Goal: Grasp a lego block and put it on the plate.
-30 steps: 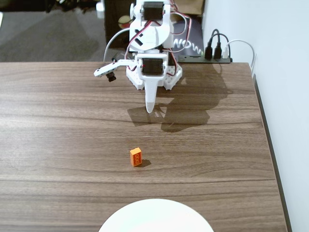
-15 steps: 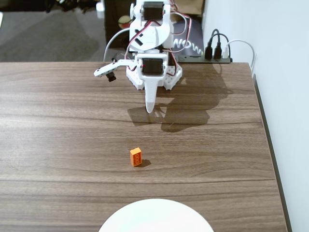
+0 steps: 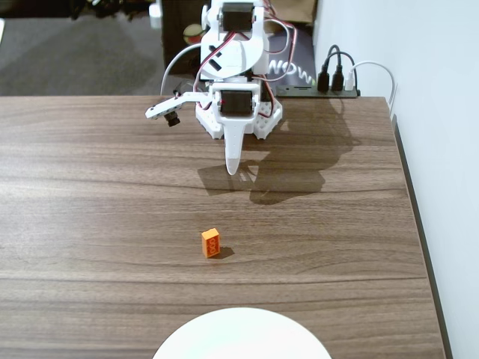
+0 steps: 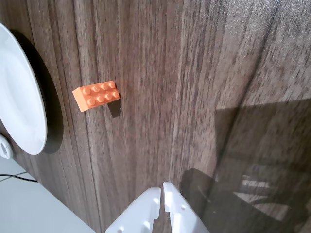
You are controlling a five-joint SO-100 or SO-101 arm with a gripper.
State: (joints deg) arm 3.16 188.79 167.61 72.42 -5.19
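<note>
Scene unchanged from the frames half a second and one second earlier: arm, brick and plate sit in the same places in the fixed view. Item one, the end effector (image 3: 233, 169): white, pointing down the picture from the arm base at the far edge of the worktop (image 3: 90, 194), its tip over bare wood; in the wrist view the end effector (image 4: 163, 190) enters from the bottom edge with its two fingers pressed together, only a hairline seam between them, nothing held. Item two, the lego block (image 3: 211, 243): small, bright orange, alone on the wood grain, well apart from the end effector's tip and lying between that tip and the plate. Item three, the plate (image 3: 241, 335): white, round, cut off by the bottom edge of the fixed view, near the block but not touching it. The wrist view alone shows the lego block (image 4: 96, 95) with its studded face up, two rows of four studs, casting a short shadow to the right, and the plate (image 4: 19, 97) as a white arc at the left edge with a dark shadow along its rim. The fixed view alone shows the arm's servo housings, coiled wiring, a small dark camera on a side bracket, the power strip (image 3: 338, 88) with plugs behind the worktop, and the white wall at the right.
</note>
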